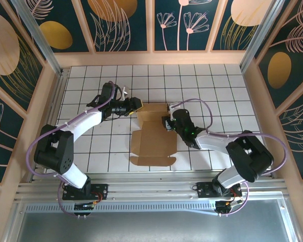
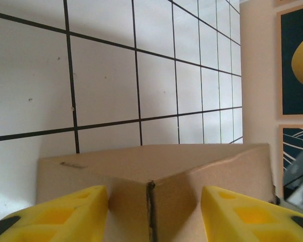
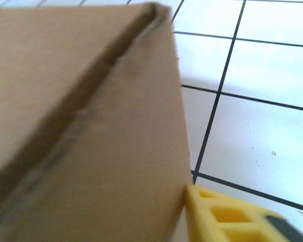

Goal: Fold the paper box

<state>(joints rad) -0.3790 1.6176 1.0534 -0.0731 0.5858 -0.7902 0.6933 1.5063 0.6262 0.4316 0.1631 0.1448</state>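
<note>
Looking at box (image 1: 152,142): plain brown die-cut cardboard, part-folded. Sits mid-worktop (image 1: 217,91) on the white black-lined grid, between both arms. Has walls stood up at the far end and a flat panel in the middle. Ends near the arm bases in a flap lying flat, with small tabs at the sides.

Left wrist view: shows a folded corner up close, two matte brown faces meeting at a dark vertical seam, top edge level. Carries a faint scuff near the top-left edge.

Right wrist view: blurred brown face very close, with a dark diagonal crease across it.

Left end effector (image 1: 135,105): at the far-left corner of the box. Yellow fingers (image 2: 65,214) apart, straddling that seam. Can't tell if pressing.

Right end effector (image 1: 170,122): at the right wall of the box. One yellow finger (image 3: 232,217) just beside the cardboard edge, the other hidden. Fingers apart.
</note>
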